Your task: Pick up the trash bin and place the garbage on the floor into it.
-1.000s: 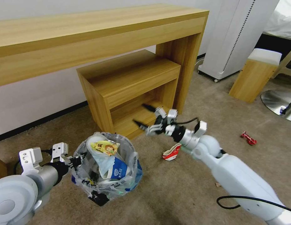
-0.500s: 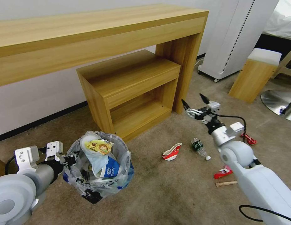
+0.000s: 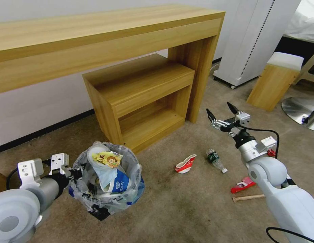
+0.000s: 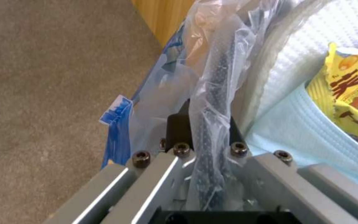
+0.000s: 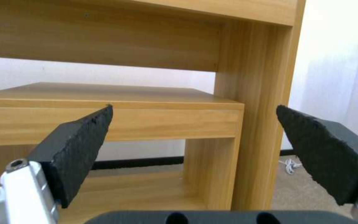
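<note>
Nearest the robot, at lower left of the head view, the left tool was clenched on the bag-covered rim of the trash bin, which hung above the carpet packed with a yellow wrapper, a pale blue mask and a blue-white paper cup. In the left wrist view the clear plastic bag ran between the tool's black fingers. To the right, on the floor, lay a wooden stick, a red wrapper, a small bottle and a red-white crushed bowl. Above the bottle the right tool hung released, jaws spread wide and holding nothing, facing the low wooden shelf and, beyond it, the long wooden table.
</note>
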Robot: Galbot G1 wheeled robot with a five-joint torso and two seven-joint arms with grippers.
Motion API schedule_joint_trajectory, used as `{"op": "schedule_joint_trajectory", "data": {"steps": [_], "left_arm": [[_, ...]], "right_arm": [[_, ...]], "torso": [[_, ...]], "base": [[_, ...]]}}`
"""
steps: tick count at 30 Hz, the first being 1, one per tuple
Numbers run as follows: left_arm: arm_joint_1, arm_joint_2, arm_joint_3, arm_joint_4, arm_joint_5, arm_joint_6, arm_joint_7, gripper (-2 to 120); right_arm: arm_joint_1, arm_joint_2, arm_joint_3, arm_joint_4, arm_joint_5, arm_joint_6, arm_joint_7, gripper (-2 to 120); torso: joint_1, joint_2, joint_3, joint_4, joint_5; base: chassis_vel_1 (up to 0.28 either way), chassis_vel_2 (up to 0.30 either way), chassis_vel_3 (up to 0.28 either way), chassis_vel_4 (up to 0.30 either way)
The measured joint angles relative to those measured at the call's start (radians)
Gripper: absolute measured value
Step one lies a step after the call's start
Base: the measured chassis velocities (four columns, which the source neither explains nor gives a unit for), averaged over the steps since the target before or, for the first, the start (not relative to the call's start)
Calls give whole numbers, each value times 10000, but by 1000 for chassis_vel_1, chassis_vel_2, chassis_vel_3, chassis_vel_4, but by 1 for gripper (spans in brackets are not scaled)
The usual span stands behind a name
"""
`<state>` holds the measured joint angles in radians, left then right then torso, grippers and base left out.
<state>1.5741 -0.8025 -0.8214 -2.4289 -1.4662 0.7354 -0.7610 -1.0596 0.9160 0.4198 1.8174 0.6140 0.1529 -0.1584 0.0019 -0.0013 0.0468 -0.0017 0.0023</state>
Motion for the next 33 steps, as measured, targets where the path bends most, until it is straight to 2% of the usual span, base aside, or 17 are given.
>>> {"op": "schedule_joint_trajectory", "data": {"steps": [8, 22, 28, 33], "left_arm": [[6, -47, 33, -6, 68, 0, 30, 1], [18, -86, 51, 39, 151, 0, 63, 1], [46, -119, 49, 50, 202, 1, 67, 1], [86, -88, 12, 29, 207, 0, 66, 1]], "right_arm": [[-135, -28, 110, 16, 32, 83, -128, 100], [-99, -39, 68, -14, 78, 196, -219, 100], [-158, -16, 87, -62, 81, 242, -226, 100], [-181, 21, 145, -106, 66, 270, -198, 100]], "torso": [[0, 0, 0, 0, 0], [0, 0, 0, -8, 0], [0, 1, 0, 3, 0], [0, 0, 0, -1, 0]], "base": [[-17, -18, -26, -16], [-88, -81, -85, -95], [-12, -11, -7, -12], [0, 0, 0, 0]]}}
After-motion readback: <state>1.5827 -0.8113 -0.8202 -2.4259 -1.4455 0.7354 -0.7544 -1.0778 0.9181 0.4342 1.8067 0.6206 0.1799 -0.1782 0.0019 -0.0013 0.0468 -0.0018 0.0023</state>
